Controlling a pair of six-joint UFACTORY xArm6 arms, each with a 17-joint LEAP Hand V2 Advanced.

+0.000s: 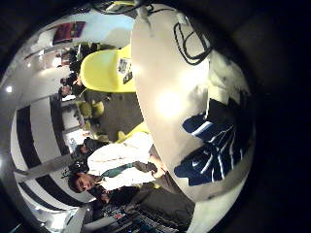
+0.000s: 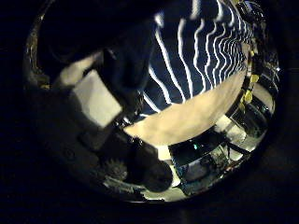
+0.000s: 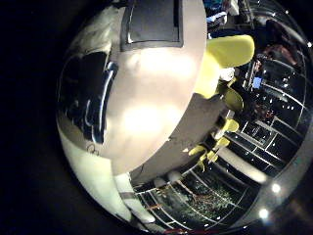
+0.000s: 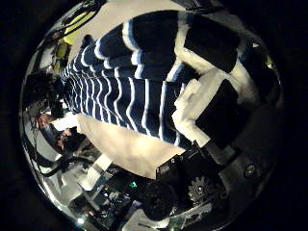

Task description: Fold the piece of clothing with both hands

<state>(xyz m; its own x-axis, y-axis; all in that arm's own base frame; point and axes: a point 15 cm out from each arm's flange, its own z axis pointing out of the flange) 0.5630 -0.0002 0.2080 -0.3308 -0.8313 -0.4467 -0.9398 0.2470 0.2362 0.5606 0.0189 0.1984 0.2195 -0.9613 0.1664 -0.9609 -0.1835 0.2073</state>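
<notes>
A striped piece of clothing (image 4: 135, 82) lies spread on the table (image 4: 115, 140) and fills much of the right thumb side palm view, close to that palm. My right hand (image 4: 212, 111) shows there at the cloth's near edge. In the left thumb side palm view the striped cloth (image 2: 192, 51) is also close, with my left hand (image 2: 93, 98) beside its edge over the table (image 2: 187, 119). The left little finger side palm view shows the cloth (image 1: 219, 146) at one end of the table (image 1: 165, 97). The right little finger side palm view shows it (image 3: 88, 93) beside bare tabletop (image 3: 147, 113).
A flat dark thing (image 3: 152, 22) lies at the table's far edge in the right little finger side palm view. Chairs stand just past the table edge in the left little finger side palm view (image 1: 107, 70) and the right little finger side palm view (image 3: 227, 54).
</notes>
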